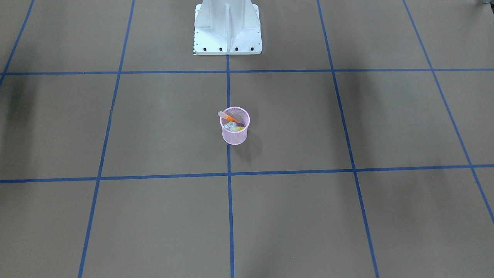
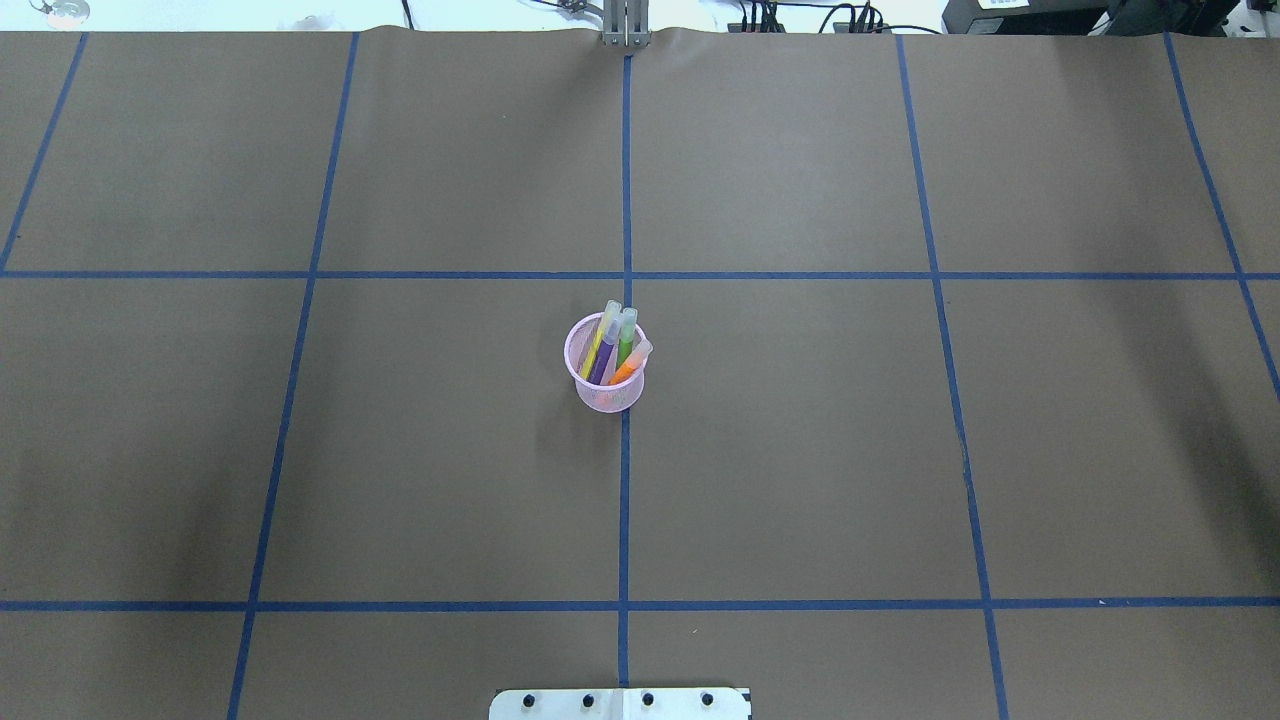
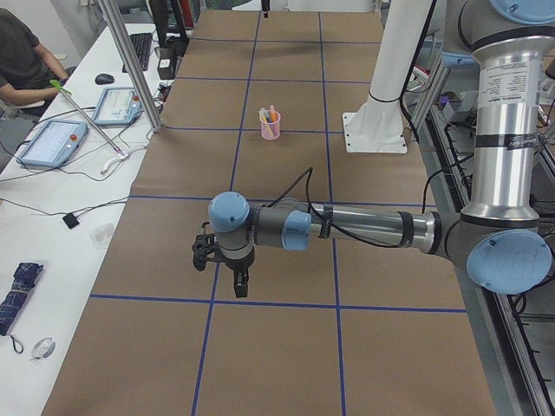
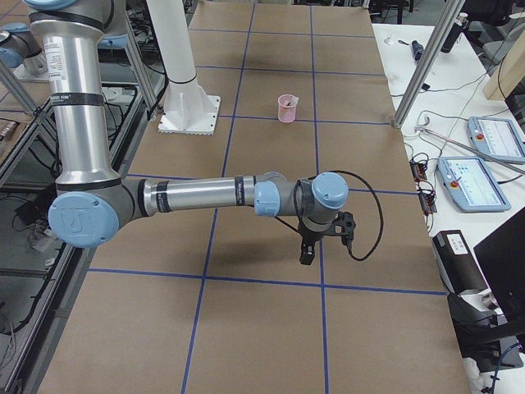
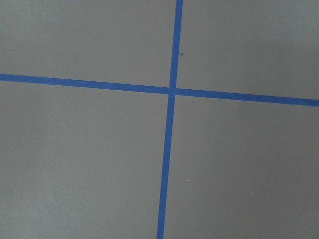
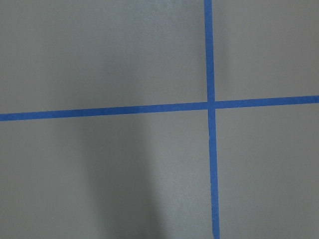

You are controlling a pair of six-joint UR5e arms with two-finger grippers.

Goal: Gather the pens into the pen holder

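The pink mesh pen holder (image 2: 604,392) stands upright on the table's centre line; it also shows in the front view (image 1: 235,136) and both side views (image 3: 270,129) (image 4: 287,109). Inside it stand the yellow pen (image 2: 597,347), purple pen (image 2: 605,358), green pen (image 2: 626,340) and orange pen (image 2: 630,367), cap ends up. No pen lies on the table. My left gripper (image 3: 239,282) shows only in the left side view, far from the cup. My right gripper (image 4: 306,256) shows in the right side view and at the top edge of the left side view, also far away. I cannot tell whether either is open or shut. Both wrist views show only paper.
Brown paper with a blue tape grid (image 2: 625,275) covers the table. The robot's white base (image 1: 227,27) stands behind the cup. An operator (image 3: 22,56) and teach pendants (image 4: 484,135) are at side desks beyond the table's edge.
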